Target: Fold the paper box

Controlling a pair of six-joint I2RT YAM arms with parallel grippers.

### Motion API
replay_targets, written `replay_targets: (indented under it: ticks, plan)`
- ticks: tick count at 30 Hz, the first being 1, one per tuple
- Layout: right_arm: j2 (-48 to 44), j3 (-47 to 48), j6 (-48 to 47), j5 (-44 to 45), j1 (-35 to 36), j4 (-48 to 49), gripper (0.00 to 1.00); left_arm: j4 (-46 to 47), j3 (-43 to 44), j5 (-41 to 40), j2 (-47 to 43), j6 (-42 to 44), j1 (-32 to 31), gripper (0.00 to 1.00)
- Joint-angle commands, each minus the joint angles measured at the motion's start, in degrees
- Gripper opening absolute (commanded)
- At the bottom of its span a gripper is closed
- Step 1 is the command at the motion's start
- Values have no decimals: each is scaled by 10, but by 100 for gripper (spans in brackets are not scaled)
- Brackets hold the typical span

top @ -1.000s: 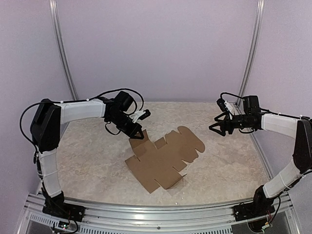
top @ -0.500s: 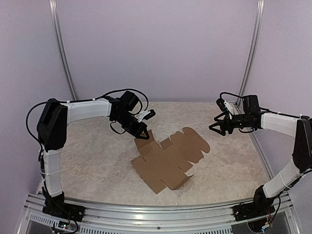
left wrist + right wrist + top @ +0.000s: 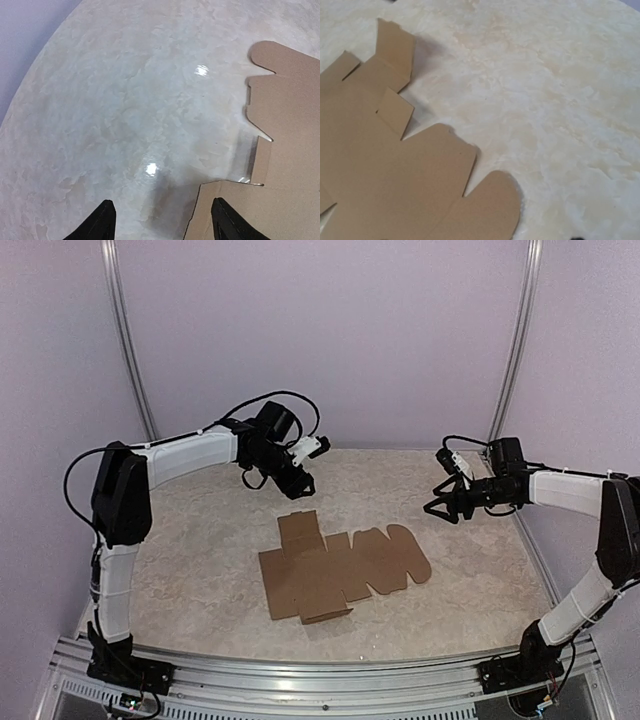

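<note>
Left claw [image 3: 299, 483] hangs open and empty near the far flap of the paper box [image 3: 340, 565], which lies unfolded and flat mid-desk [image 3: 190, 560]. Right claw [image 3: 438, 508], also open and empty, hovers off its rounded end. Flat cardboard on this glossy surface could skid away or crease off-line when pinched.

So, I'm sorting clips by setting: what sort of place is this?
Probably a robot test booth: the left arm and right arm are bolted to an aluminium rail, plain lilac walls enclose the marble-look table, and a flat paper box lies on it.
</note>
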Motion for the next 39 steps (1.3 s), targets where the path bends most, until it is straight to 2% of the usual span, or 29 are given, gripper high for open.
replay_targets:
  ticks: [1, 3, 4, 7, 12, 15, 18, 20, 25, 28, 34, 39]
  plan:
    - [-9, 15, -16, -7, 4, -24, 76, 26, -17, -196, -5, -141, -24, 68]
    - [-8, 17, -24, -10, 4, -30, 77, 11, -78, -195, -55, -253, -49, 69]
    - [-5, 20, -29, -10, 5, -36, 77, 17, -127, -169, -80, -303, -69, 69]
    - [7, 32, -38, -5, 13, -55, 77, 57, -252, -133, -186, -452, -148, 70]
    - [24, 41, -48, 11, 37, -69, 77, 22, -330, -184, -275, -713, -269, 70]
    - [31, 48, -55, 18, 51, -79, 77, 40, -380, -148, -301, -837, -301, 70]
    - [33, 51, -56, 17, 57, -85, 76, 63, -424, -106, -324, -921, -327, 70]
    - [28, 50, -55, 15, 57, -84, 76, 65, -457, -109, -340, -995, -342, 71]
    - [17, 51, -53, 9, 58, -84, 77, 213, -600, -144, -430, -1195, -365, 71]
    - [13, 51, -56, 2, 58, -87, 77, 290, -649, -169, -449, -1270, -375, 68]
    - [-3, 48, -57, -4, 58, -87, 77, 435, -702, -217, -423, -1362, -391, 68]
    - [-8, 48, -57, -7, 58, -87, 77, 492, -707, -226, -382, -1421, -395, 68]
